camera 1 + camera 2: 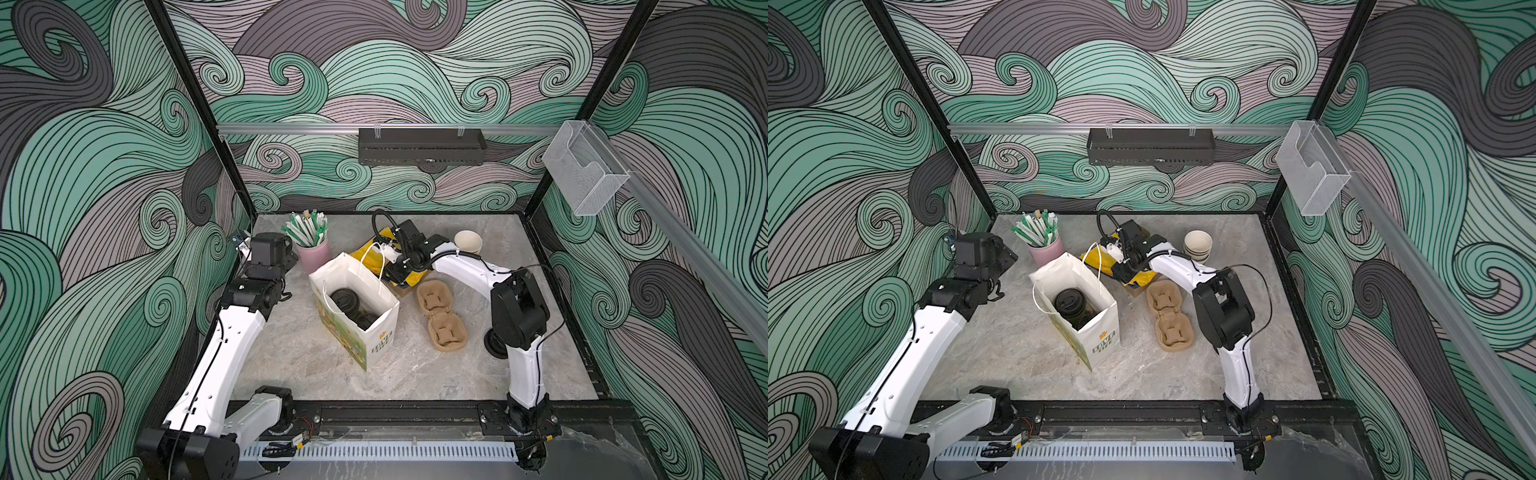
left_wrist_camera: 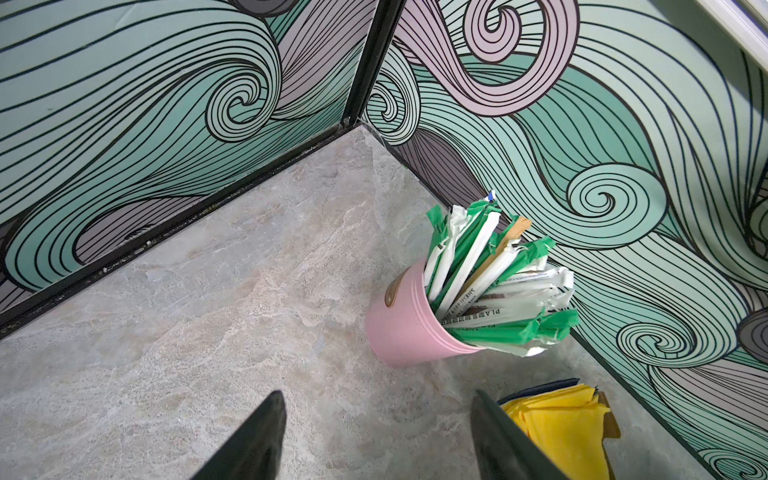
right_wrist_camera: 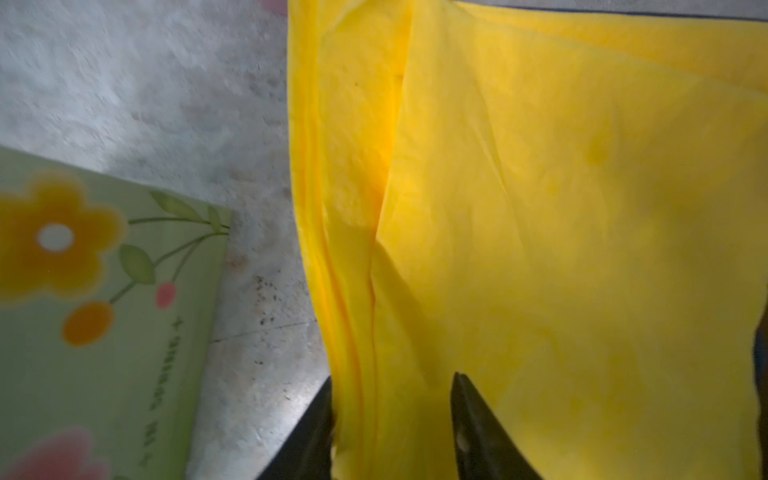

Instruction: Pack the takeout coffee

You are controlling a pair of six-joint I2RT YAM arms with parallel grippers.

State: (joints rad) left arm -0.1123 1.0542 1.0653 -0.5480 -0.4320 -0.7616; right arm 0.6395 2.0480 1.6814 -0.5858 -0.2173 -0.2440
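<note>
Left claw (image 2: 378,395) wide over open table corner (image 2: 208,311), right claw (image 3: 392,378) parted over yellow napkins (image 3: 582,208) beside bag (image 1: 1102,332), coffee (image 1: 1069,301) inside

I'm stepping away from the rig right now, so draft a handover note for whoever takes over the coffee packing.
Left gripper: open, empty, near the pink straw cup.
Right gripper: open, jaws apart around a fold of the yellow napkins.
Takeout coffee: lidded, upright inside the paper bag.
Done: coffee is bagged.
Left: probably adding a napkin, then withdrawing both arms.
</note>
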